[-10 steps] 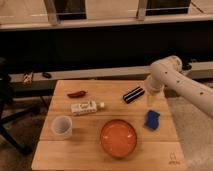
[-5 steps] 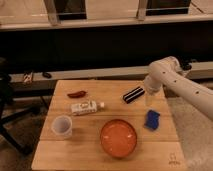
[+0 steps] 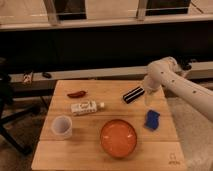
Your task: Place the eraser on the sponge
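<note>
The eraser [image 3: 133, 94], a black bar with white stripes, lies at an angle on the wooden table [image 3: 75, 152], toward the back right. The blue sponge [image 3: 152, 119] sits in front of it near the right edge. My gripper [image 3: 148, 98] hangs pointing down from the white arm that comes in from the right. It is just to the right of the eraser's end and behind the sponge. It stands open and holds nothing.
An orange bowl [image 3: 119, 138] is at the front centre and a white cup [image 3: 61, 126] at the front left. A white tube-like package [image 3: 86, 107] lies mid-table, with a red chilli pepper [image 3: 76, 93] behind it. A dark ledge runs behind the table.
</note>
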Robot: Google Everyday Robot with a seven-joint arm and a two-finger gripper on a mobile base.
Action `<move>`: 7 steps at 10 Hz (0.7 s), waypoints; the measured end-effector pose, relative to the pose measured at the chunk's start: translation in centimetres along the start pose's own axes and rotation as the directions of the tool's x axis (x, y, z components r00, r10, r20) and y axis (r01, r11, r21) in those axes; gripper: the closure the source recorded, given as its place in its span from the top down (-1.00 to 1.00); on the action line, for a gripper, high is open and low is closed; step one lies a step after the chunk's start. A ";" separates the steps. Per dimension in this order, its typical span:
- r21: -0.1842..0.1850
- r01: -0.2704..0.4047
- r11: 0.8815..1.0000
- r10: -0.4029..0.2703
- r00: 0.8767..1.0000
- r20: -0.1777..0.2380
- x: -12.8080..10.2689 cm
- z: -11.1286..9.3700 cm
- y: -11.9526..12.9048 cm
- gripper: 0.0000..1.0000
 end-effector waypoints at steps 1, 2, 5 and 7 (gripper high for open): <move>-0.001 0.009 1.000 -0.009 1.000 0.003 -0.2 1.0 -0.6 0.60; -0.001 0.010 1.000 -0.010 1.000 0.001 -0.1 1.1 -0.6 0.60; -0.006 0.021 1.000 -0.021 1.000 0.003 0.2 1.9 -1.1 0.60; -0.011 0.035 0.999 -0.034 0.999 0.007 0.1 3.3 -1.8 0.60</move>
